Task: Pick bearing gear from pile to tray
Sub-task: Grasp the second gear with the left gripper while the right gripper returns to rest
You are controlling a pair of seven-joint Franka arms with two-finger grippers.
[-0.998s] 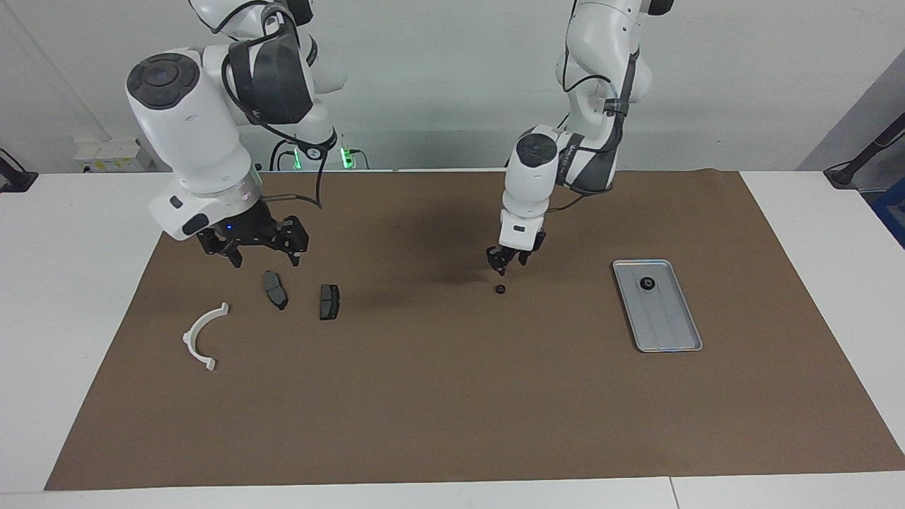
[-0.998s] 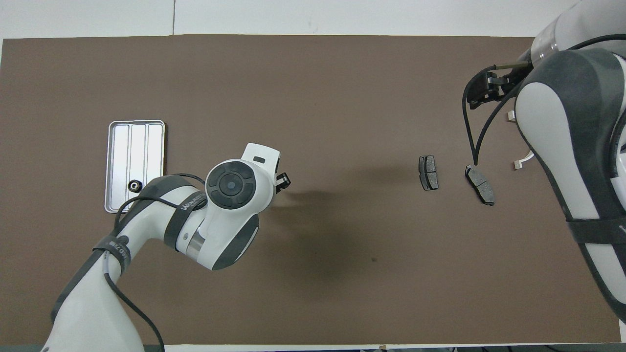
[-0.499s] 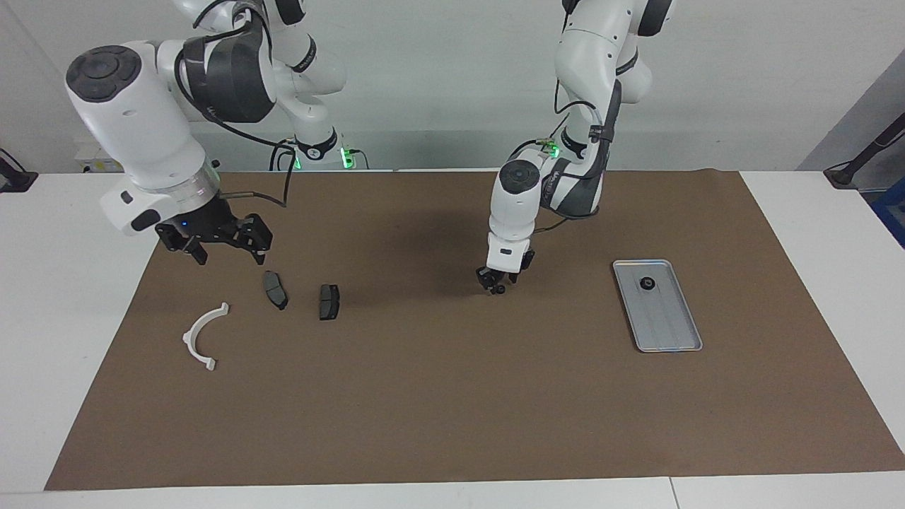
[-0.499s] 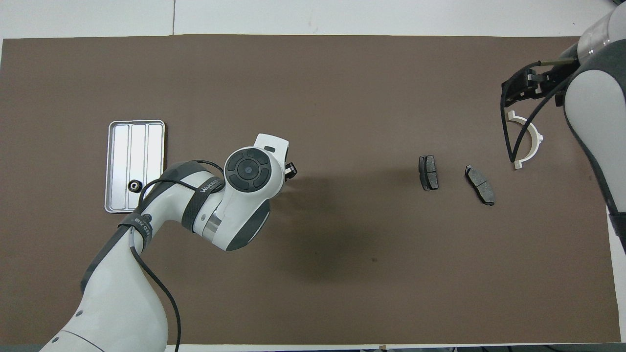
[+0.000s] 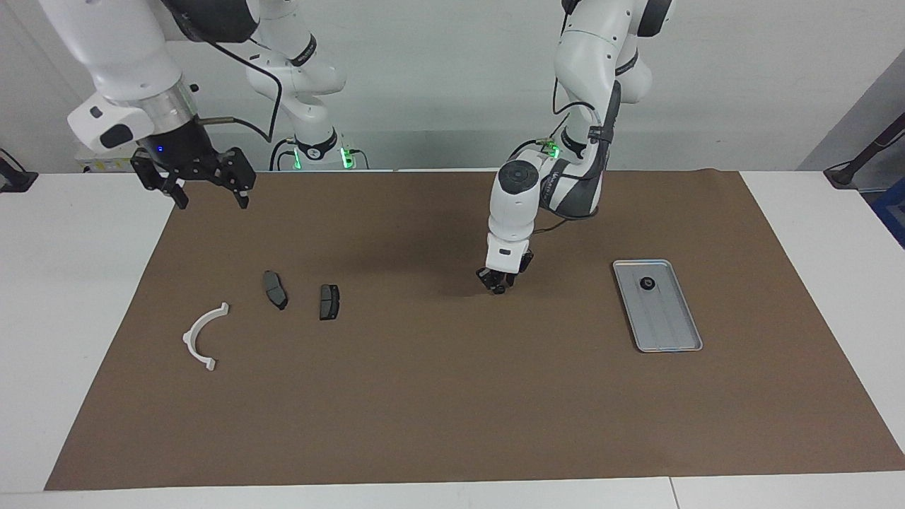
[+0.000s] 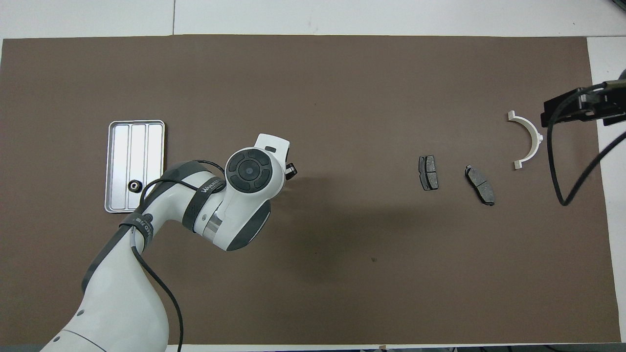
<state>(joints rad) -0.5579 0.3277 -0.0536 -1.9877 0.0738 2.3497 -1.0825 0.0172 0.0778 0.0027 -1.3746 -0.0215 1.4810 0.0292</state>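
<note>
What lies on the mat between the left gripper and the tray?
Nothing: between the left gripper and the tray only bare brown mat shows, clearest in the facing view.

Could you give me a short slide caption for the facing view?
Left end effector down on a small black gear, tray nearby; right end effector raised.

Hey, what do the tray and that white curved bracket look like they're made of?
Tray: probably sheet metal, silver-grey, with a dull sheen, pressed ribs and a low raised rim. White half-ring bracket: likely moulded plastic, matte and uniformly white with squared ends, though painted metal can't be ruled out.
</note>
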